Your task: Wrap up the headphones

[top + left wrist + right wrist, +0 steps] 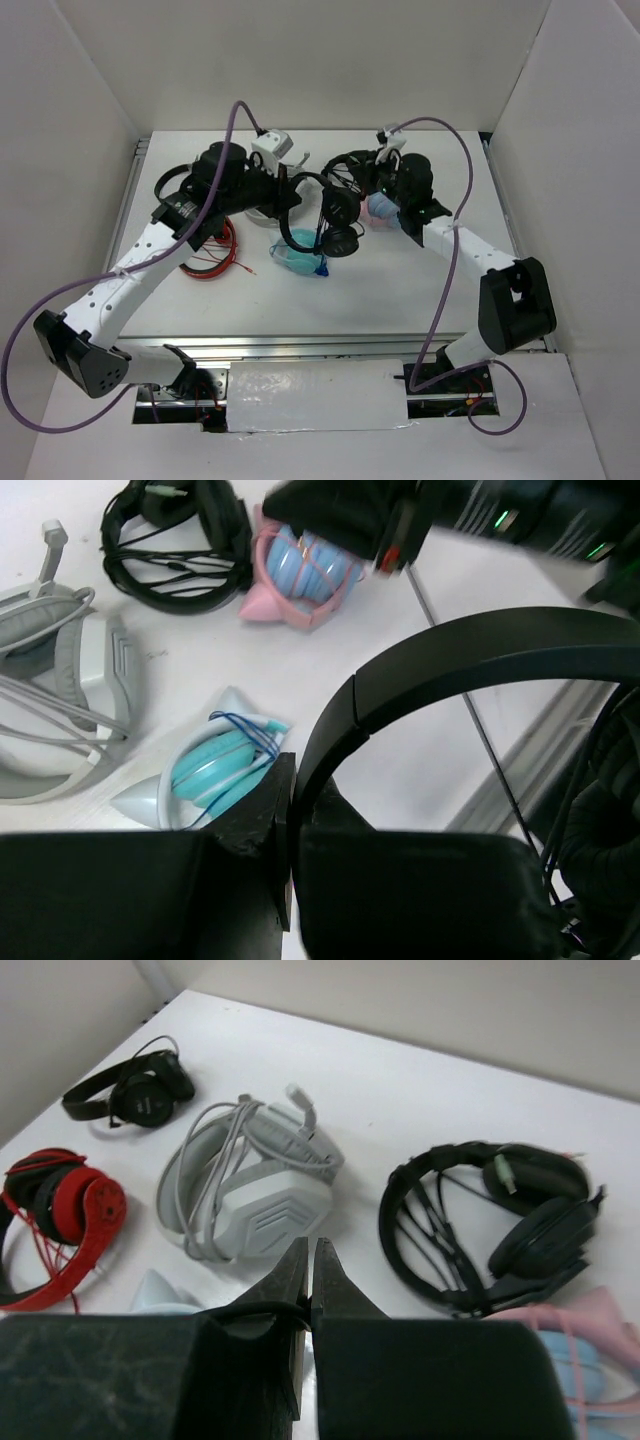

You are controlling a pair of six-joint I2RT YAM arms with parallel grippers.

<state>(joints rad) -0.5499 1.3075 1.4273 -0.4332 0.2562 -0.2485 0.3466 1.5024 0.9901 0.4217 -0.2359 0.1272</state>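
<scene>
The headphones [340, 212] are held above the middle of the table [400, 290], with the left gripper [290, 810] clamped on their headband [480, 655]. The right gripper [308, 1290] is closed, apparently pinching the thin cable [255, 1310]. No tidy winding shows, so wrapping looks barely begun. A teal pair [215, 770], pink pair [300, 570], white headset [250, 1185], chunky black pair [490, 1220] and red pair [60, 1220] crowd around, where slack cable could snag

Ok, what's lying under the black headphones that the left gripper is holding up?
Below the headphones clamped in the left gripper, teal cat-ear headphones lie on the white table. The gripper's own body covers whatever lies directly beneath it.
</scene>
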